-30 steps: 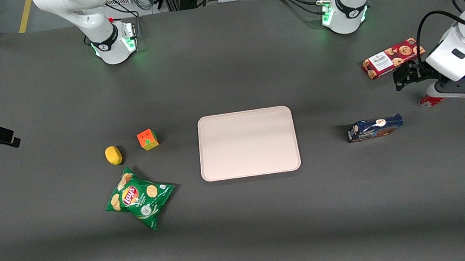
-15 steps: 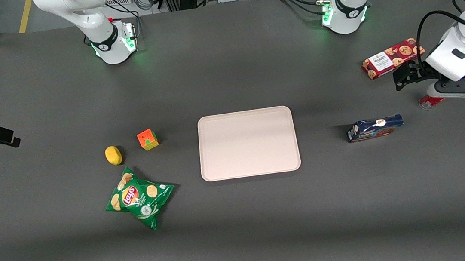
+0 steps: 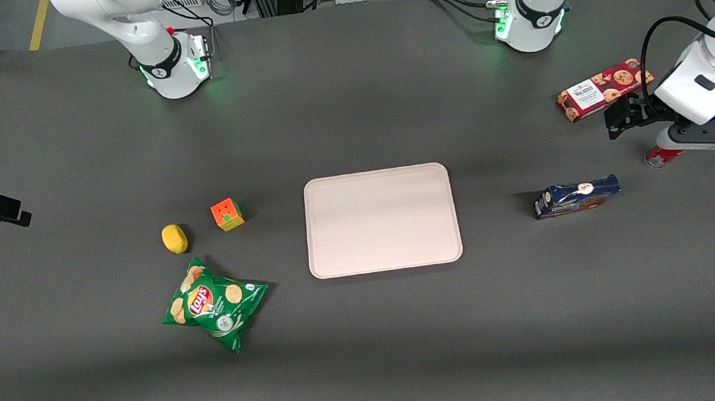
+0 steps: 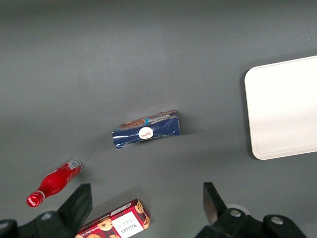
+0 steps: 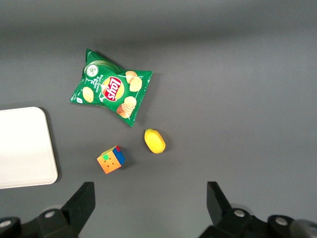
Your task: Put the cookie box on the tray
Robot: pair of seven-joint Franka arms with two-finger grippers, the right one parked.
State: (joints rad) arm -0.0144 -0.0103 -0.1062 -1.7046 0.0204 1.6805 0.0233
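Nothing has moved since the earlier frames; the end effector (image 3: pixel 618 120) hangs in the same spot above the table (image 3: pixel 374 358), toward the working arm's end, just beside the red cookie box (image 3: pixel 605 89) and above the red bottle (image 3: pixel 662 155); its 2 fingers (image 4: pixel 79 203) stand spread wide apart, pinching nothing.

The cookie box (image 3: pixel 576 197) lies on its long side on the table, nearer the front camera than the end effector and apart from it; the tray (image 3: pixel 381 219) sits mid-table, well apart from the cookie box and bare.

This stillness suggests the task has not really begun; the approach is likely the step in hand, so the end effector would need to come over the cookie box and straddle its narrow width before any lift.
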